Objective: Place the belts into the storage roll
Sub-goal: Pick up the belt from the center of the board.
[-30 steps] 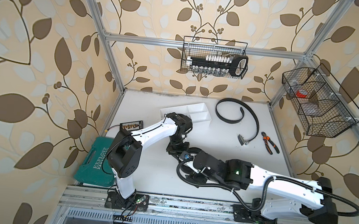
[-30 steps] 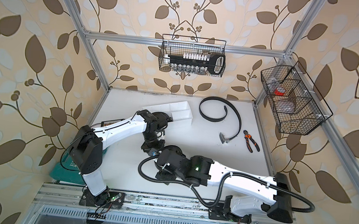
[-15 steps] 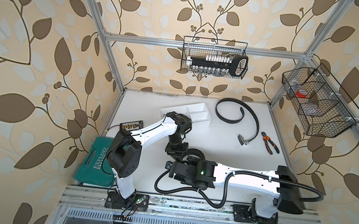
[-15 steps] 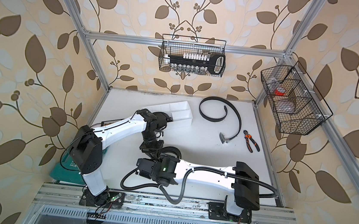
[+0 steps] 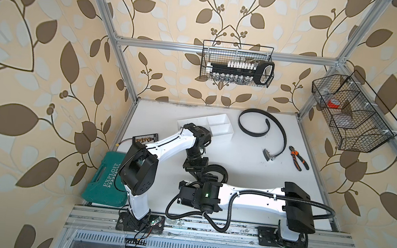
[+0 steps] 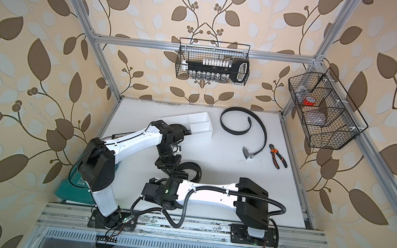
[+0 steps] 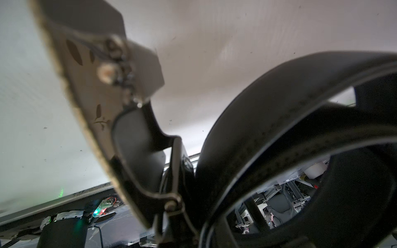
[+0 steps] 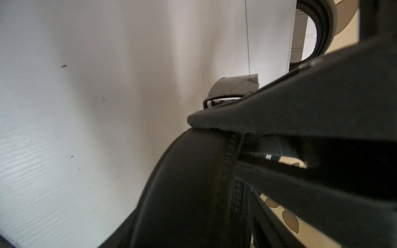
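Black coiled belt [image 5: 221, 169] is sitting over the front of the white surface [image 5: 250, 164], in front of the storage roll [image 5: 219, 125] at the back left. The left tool [image 5: 195, 171] is pointing down and clamping narrowly on this belt near its shiny buckle [image 7: 96, 85]. From the front, the right tool [image 5: 207, 178] is reaching in; its fingers [image 8: 322, 90] are standing apart with the strap's stitched edge between them, and whether they are pressing it cannot be told. The left arm [image 5: 165, 146] is overhanging the storage roll's near corner. A loose belt [image 5: 251, 133] is lying curved at the back right, just beside the storage roll, with pliers [image 5: 298, 158] near its buckle end. A green case [image 5: 107, 183] is lying at the left edge. Against a second ago, the right arm [image 5: 250, 196] is folding up over its base, its wrist now in front of the coil, not to its right; the left arm and loose belt are staying put.
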Robot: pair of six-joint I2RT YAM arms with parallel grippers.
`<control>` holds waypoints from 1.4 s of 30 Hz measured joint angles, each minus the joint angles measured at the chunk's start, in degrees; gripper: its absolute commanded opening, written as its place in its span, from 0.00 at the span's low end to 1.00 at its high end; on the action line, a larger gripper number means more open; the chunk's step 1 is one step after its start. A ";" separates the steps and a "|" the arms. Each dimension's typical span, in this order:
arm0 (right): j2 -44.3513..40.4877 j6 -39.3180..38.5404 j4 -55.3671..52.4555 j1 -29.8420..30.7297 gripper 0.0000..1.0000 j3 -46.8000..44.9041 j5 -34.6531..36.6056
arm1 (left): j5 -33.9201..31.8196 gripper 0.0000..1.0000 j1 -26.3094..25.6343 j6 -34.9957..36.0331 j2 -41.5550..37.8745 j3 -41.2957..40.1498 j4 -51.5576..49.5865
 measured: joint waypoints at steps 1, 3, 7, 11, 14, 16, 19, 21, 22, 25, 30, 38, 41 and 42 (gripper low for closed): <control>0.33 0.15 -0.31 0.04 0.57 0.09 0.57 | 0.26 0.06 0.00 0.00 0.00 -0.07 0.04; 0.57 0.46 -0.98 0.09 0.49 0.15 1.29 | 0.57 0.07 0.02 0.00 0.00 -0.22 0.09; 0.90 0.57 -2.38 0.39 0.34 0.15 1.55 | 2.14 0.09 0.74 -0.07 0.00 -0.31 0.68; 1.11 0.50 -2.51 0.50 0.27 0.15 2.10 | 2.69 0.19 1.01 0.02 0.00 -0.42 0.96; 1.09 0.42 -2.60 0.50 0.24 0.15 2.60 | 3.04 0.28 1.07 0.52 0.00 -0.42 1.05; 1.09 0.39 -2.51 0.50 0.23 0.15 2.97 | 3.34 0.40 1.09 1.09 0.00 -0.42 0.98; 0.68 0.26 -2.01 0.50 0.22 0.13 2.99 | 4.48 0.71 1.60 1.14 -0.15 -0.42 1.22; -0.48 0.07 -2.14 0.50 0.21 -0.37 2.95 | 4.87 0.83 2.71 0.90 -0.83 -0.42 1.51; -1.49 -0.04 -1.88 0.46 0.21 -0.74 2.78 | 5.62 0.91 3.78 0.55 -1.62 -0.42 2.19; -5.44 -0.31 0.28 0.39 0.20 -1.92 1.38 | 8.87 0.99 8.07 -1.70 -6.36 -0.42 6.10; -13.33 -0.52 5.07 -1.16 0.19 -4.74 -3.76 | 11.45 0.99 20.06 -5.88 -20.94 -1.97 14.97; -27.17 -5.14 15.80 -17.42 0.20 -8.24 -22.03 | 10.25 0.99 27.71 -9.68 -35.36 -16.35 25.22; -30.05 -7.48 19.58 -23.02 0.20 -7.41 -27.43 | 9.40 0.99 27.71 -9.92 -34.75 -21.07 27.10; -30.08 -8.07 20.22 -24.50 0.20 -6.51 -28.89 | 9.27 0.99 27.71 -9.88 -34.51 -22.14 27.47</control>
